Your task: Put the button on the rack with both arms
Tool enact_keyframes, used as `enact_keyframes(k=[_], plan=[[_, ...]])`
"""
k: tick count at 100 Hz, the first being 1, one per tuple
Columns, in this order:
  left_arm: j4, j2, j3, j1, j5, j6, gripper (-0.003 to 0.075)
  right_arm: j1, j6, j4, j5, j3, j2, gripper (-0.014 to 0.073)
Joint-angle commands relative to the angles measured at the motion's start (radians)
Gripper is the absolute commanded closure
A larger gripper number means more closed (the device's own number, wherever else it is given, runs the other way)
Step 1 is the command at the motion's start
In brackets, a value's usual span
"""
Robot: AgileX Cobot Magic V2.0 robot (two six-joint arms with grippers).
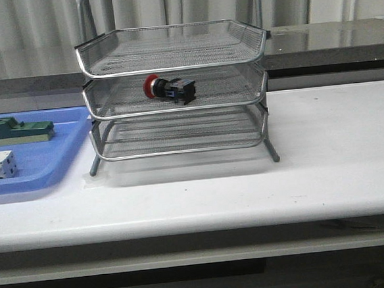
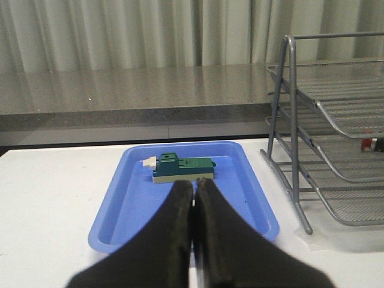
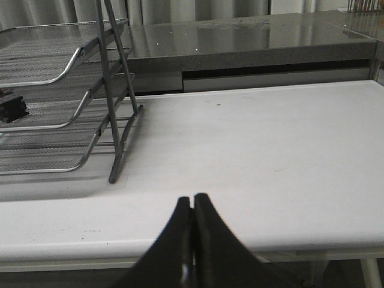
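Button [image 1: 168, 88] lies on its side in the rack's [image 1: 173, 61] middle tier, left of centre. Placement looks done. Left gripper [image 2: 195, 195] and right gripper [image 3: 192, 207] both pinched closed, empty, clear of rack; keep them low, don't nudge its legs.

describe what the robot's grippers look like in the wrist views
Only the fingers show. The left gripper has two matte black fingers, broad at the base and tapering to rounded tips. The right gripper looks the same, its black fingers narrowing to slimmer points. No cables, markings or arm links are visible in any view.
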Motion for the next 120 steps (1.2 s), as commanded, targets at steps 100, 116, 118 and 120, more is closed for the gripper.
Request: enact_keyframes(k=[100,116,118,120], plan=[[0.001,-0.164,0.135,0.051,-0.066,-0.058,0.0741,-0.006,-0.003,-0.011,-0.086,-0.017,-0.017,0.065],[0.001,-0.164,0.135,0.051,-0.066,-0.058,0.0741,-0.006,-0.003,-0.011,-0.086,-0.017,-0.017,0.065],[0.001,-0.164,0.135,0.051,-0.066,-0.058,0.0741,-0.006,-0.003,-0.011,-0.086,-0.017,-0.017,0.065],[0.001,-0.164,0.135,0.051,-0.066,-0.058,0.0741,-0.006,-0.003,-0.011,-0.086,-0.017,-0.017,0.065]])
